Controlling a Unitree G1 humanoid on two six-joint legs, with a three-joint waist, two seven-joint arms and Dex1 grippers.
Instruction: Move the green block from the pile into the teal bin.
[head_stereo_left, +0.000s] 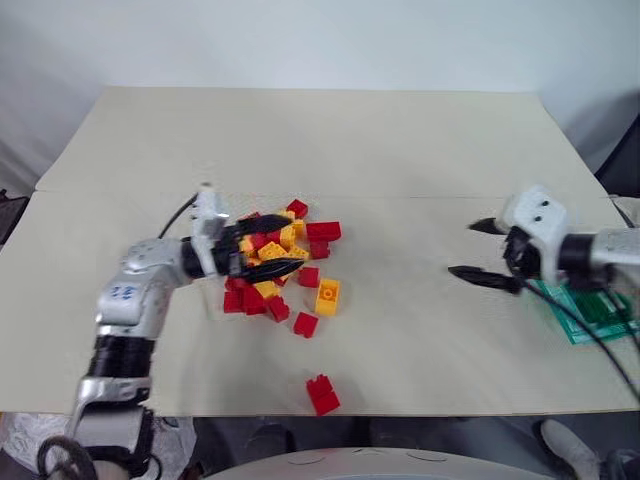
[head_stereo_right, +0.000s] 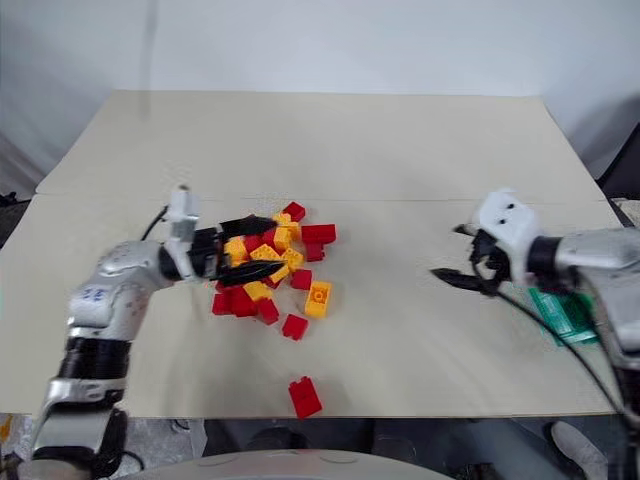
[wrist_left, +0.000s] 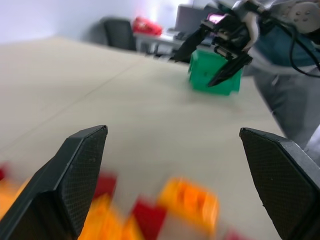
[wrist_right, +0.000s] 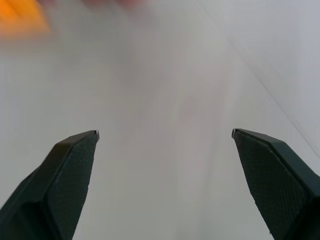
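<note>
The pile (head_stereo_left: 283, 262) of red and yellow bricks lies left of the table's middle. My left gripper (head_stereo_left: 280, 251) hovers low over it, open, with nothing between its fingers (wrist_left: 75, 185). At the table's right edge stands the teal bin (head_stereo_left: 592, 318), mostly covered by my right arm. My right gripper (head_stereo_left: 462, 248) is just left of the bin over bare table, open and empty; it also shows in front of the bin (wrist_left: 214, 80) in the left wrist view. The green block is hidden from me.
A lone red brick (head_stereo_left: 322, 393) lies near the table's front edge (head_stereo_left: 400, 412). A few loose bricks, such as a yellow one (head_stereo_left: 327, 296), sit just right of the pile. Bare tabletop stretches between pile and bin. A dark chair (wrist_left: 118, 33) stands beyond the table.
</note>
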